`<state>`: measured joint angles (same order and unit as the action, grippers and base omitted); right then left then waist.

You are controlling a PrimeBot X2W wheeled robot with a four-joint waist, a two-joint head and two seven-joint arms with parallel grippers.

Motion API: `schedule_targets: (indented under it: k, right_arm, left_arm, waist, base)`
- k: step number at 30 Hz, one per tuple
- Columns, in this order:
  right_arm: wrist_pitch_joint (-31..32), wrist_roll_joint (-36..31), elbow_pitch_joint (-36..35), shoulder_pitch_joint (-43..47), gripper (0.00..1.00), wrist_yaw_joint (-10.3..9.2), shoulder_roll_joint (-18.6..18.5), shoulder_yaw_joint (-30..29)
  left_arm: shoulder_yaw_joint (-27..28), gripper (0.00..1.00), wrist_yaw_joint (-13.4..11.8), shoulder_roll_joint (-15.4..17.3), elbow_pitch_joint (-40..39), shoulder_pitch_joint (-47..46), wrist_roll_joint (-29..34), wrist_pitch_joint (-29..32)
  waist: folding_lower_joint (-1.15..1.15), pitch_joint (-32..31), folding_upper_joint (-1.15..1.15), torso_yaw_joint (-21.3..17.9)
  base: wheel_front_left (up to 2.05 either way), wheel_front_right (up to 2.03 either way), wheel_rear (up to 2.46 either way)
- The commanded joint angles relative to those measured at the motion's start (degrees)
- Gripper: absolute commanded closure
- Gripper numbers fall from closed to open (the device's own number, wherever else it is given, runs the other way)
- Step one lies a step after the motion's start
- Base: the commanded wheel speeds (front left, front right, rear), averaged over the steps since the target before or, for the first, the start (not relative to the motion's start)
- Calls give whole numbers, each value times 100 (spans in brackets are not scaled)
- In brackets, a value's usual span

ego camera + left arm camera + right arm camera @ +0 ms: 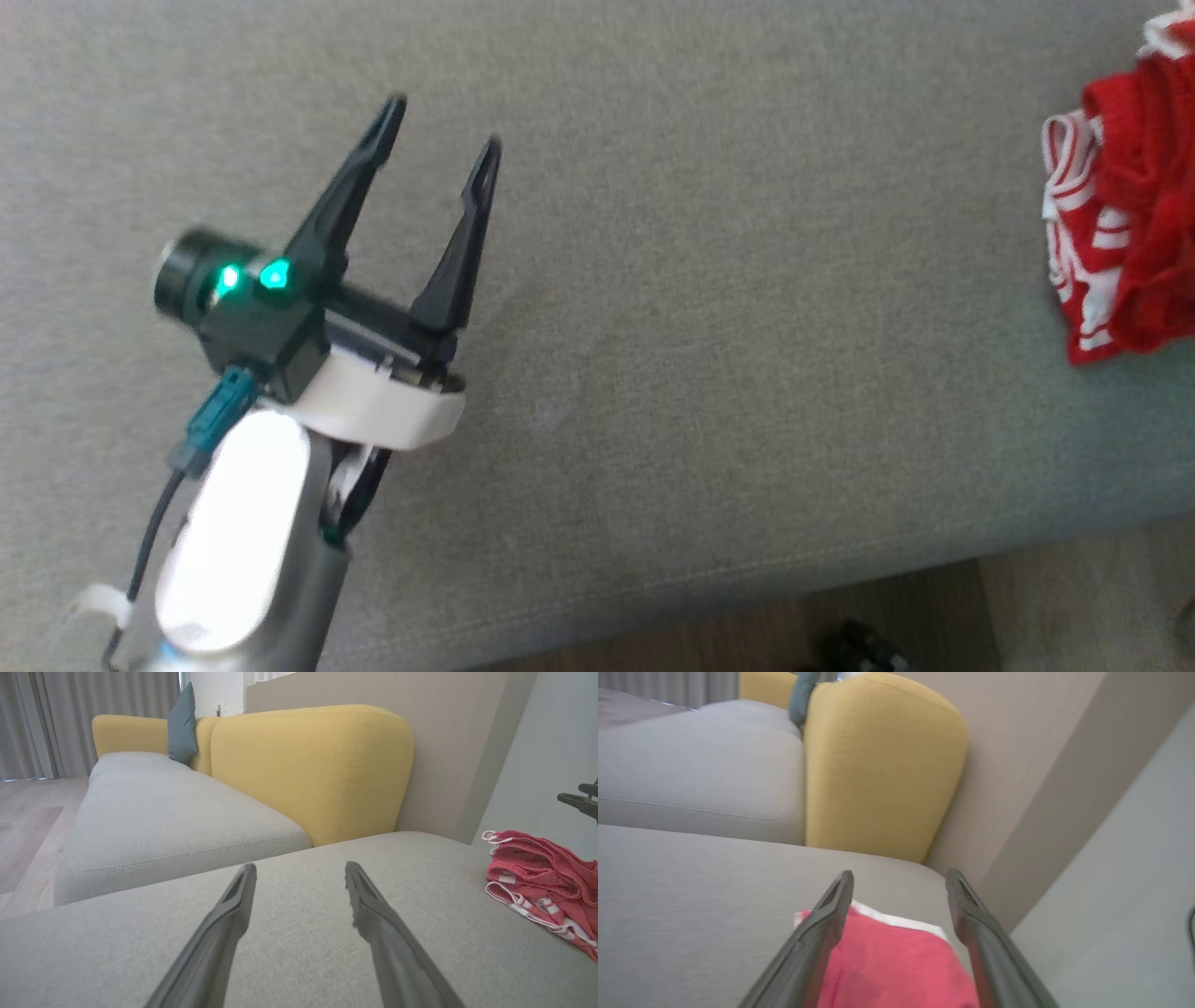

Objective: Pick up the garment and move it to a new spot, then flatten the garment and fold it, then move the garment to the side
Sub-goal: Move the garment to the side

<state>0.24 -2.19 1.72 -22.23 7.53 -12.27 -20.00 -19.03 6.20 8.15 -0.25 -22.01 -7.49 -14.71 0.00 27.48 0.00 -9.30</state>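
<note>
My left arm rises from 7 o'clock in the head view, pale forearm low, wrist tilted so the left gripper [443,123] points toward 1 o'clock over the grey seat [700,373]. Its two dark fingers stand wide apart with nothing between them, hovering above bare fabric. The garment [1120,233], red with white trim, lies bunched on the seat at 3 o'clock, well apart from that gripper. From my right wrist, the right gripper [900,873] hangs just over the garment's red cloth, pointing at 12 o'clock toward the yellow backrest [882,765]. Its fingers are spread wide too; the cloth lies beneath and between them, and neither finger pinches it.
</note>
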Motion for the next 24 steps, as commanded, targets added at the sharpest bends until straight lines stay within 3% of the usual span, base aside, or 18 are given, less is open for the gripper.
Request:
schedule_targets:
  k: [1,8,14,24]
  right_arm:
    - [-118,49,-346,396,0,-4,111,304]
    - [-277,232,-583,1007,0,-4,652,1171]
    - [-290,480,-479,1257,0,-4,838,1788]
    - [-292,548,-373,1782,0,-4,923,1890]
  left_arm:
    - [281,0,-77,9,-92,159,-76,-29]
    - [535,0,-250,-78,176,606,-231,-29]
    - [873,0,-406,-135,241,974,-414,-29]
    - [991,0,-419,19,539,1398,-429,-20]
  waist:
    - [0,-402,0,140]
    - [0,-997,0,439]
    - [0,-1405,0,774]
    - [0,-2005,0,1041]
  base:
    - [0,0,0]
    - [0,0,0]
    - [0,0,0]
    - [0,0,0]
